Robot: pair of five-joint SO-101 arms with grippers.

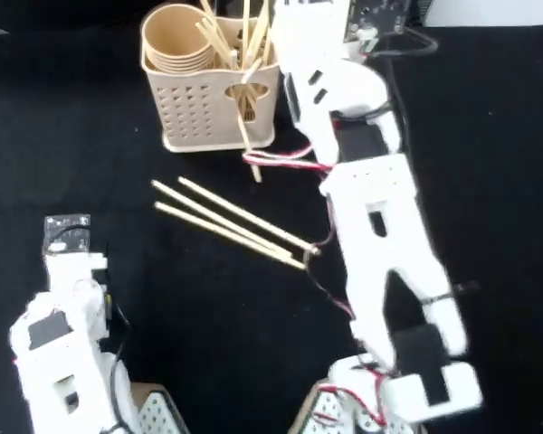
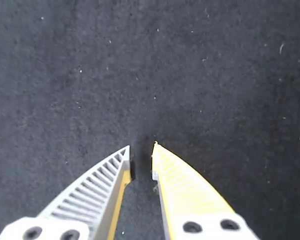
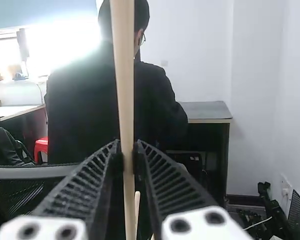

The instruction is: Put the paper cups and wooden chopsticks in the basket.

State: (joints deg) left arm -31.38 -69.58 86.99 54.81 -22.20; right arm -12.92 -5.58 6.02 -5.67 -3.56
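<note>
A beige perforated basket (image 1: 208, 113) stands at the back of the black mat, holding stacked paper cups (image 1: 175, 41) and several wooden chopsticks (image 1: 231, 32). Three more chopsticks (image 1: 226, 224) lie side by side on the mat in front of it. My right gripper (image 3: 127, 150) is shut on one upright chopstick (image 3: 123, 75). In the high view this gripper's fingers are out of sight, raised high beyond the top edge. My left gripper (image 2: 141, 150) points down at bare mat near the front left, fingers slightly apart and holding nothing.
The right arm (image 1: 380, 235) stretches from the front right up past the basket, just right of the loose chopsticks' ends. Red and white cables (image 1: 281, 158) run beside the basket's base. The left arm (image 1: 63, 334) stands at the front left.
</note>
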